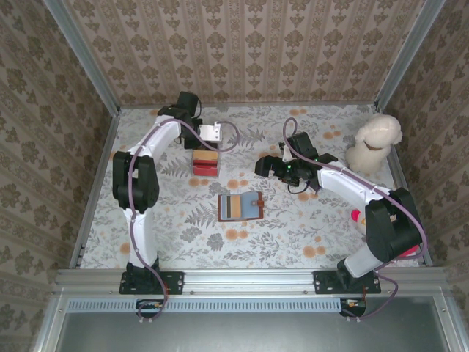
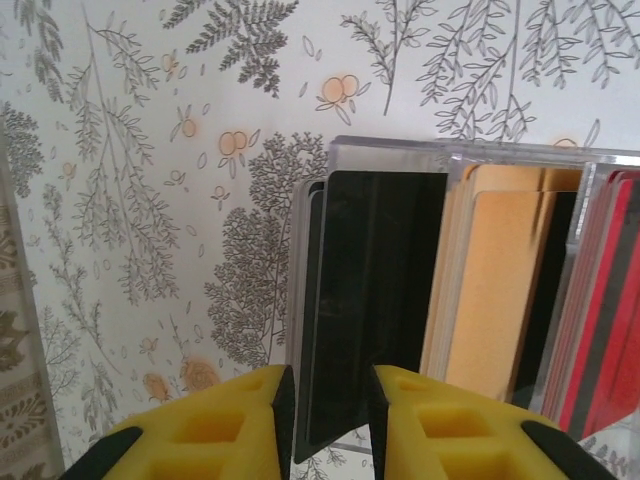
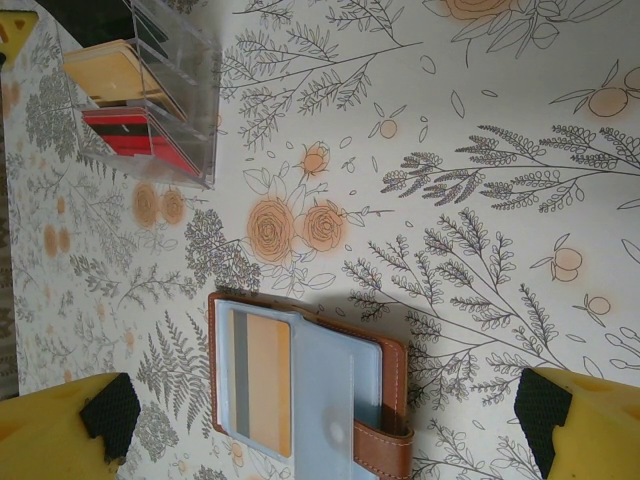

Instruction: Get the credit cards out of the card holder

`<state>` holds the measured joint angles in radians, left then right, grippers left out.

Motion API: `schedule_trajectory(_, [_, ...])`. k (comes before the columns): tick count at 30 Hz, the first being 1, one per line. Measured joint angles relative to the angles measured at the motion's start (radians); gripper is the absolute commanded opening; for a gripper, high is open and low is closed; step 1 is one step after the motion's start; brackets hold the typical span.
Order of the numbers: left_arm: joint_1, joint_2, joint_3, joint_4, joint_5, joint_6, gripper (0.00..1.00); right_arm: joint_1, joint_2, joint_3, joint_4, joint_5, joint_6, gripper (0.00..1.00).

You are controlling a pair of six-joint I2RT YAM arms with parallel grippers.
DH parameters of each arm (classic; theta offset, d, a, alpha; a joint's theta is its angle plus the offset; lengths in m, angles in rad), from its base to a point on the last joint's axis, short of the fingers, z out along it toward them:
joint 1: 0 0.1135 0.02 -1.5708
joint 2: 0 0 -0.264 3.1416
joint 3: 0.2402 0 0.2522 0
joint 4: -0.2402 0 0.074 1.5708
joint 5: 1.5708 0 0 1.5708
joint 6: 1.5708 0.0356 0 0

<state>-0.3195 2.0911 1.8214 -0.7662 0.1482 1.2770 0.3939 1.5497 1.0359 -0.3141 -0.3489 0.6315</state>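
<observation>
The brown card holder (image 1: pixel 240 207) lies open on the table's middle, its grey-blue pockets up. A tan-orange credit card (image 3: pixel 265 380) with a grey stripe sits in its left pocket. My right gripper (image 3: pixel 325 410) hangs wide open behind and to the right of the card holder (image 3: pixel 395 370), touching nothing. At the back, my left gripper (image 2: pixel 330 390) points down over a clear box (image 2: pixel 480 150). Its jaws stand slightly apart around a dark credit card (image 2: pixel 385 290) that stands in the box's end slot. From above, the left gripper (image 1: pixel 209 139) is over the box (image 1: pixel 205 163) and the right gripper (image 1: pixel 267 167) is right of it.
The clear box also holds tan cards (image 2: pixel 500 290) and red cards (image 2: pixel 600 300) in its other slots. A cream plush toy (image 1: pixel 374 143) sits at the back right, and a small red object (image 1: pixel 357 216) lies by the right arm. Patterned walls close in the table.
</observation>
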Motion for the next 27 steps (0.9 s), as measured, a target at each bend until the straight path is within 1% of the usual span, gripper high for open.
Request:
schedule_trajectory(3, [0.0, 0.0, 0.0, 0.013, 0.0, -0.024, 0.32, 0.0, 0.0, -0.006, 0.0, 0.0, 0.0, 1.0])
schedule_trajectory(7, [0.0, -0.007, 0.0, 0.031, 0.003, -0.103, 0.48, 0.002, -0.007, -0.027, 0.003, -0.003, 0.0, 0.99])
schedule_trajectory(11, [0.0, -0.059, -0.01, 0.093, 0.011, -0.245, 0.61, 0.019, -0.06, -0.054, -0.001, -0.001, 0.009, 0.99])
schedule_trajectory(13, [0.0, -0.121, -0.043, 0.142, 0.016, -0.341, 0.71, 0.04, -0.09, -0.053, -0.001, 0.004, 0.011, 0.97])
schedule_trajectory(14, [0.0, -0.152, -0.06, 0.158, 0.019, -0.382, 0.79, 0.051, -0.098, -0.053, -0.002, 0.005, 0.012, 0.96])
schedule_trajectory(16, [0.0, -0.23, -0.104, 0.185, 0.035, -0.472, 0.87, 0.079, -0.103, -0.052, -0.005, 0.009, 0.019, 0.92])
schedule_trajectory(17, [0.0, -0.262, -0.125, 0.197, 0.039, -0.504, 0.99, 0.094, -0.103, -0.052, -0.005, 0.015, 0.022, 0.91])
schedule_trajectory(21, [-0.006, -0.421, -0.273, 0.251, 0.062, -0.645, 1.0, 0.187, -0.103, -0.068, 0.016, 0.049, 0.036, 0.91])
schedule_trajectory(23, [-0.016, -0.499, -0.373, 0.279, 0.064, -0.706, 1.0, 0.237, -0.099, -0.069, 0.024, 0.062, 0.051, 0.88])
schedule_trajectory(25, [-0.035, -0.577, -0.481, 0.305, 0.064, -0.764, 1.0, 0.287, -0.082, -0.069, 0.042, 0.078, 0.073, 0.81])
schedule_trajectory(27, [-0.058, -0.655, -0.587, 0.328, 0.061, -0.833, 1.0, 0.328, -0.044, -0.066, 0.057, 0.093, 0.098, 0.72])
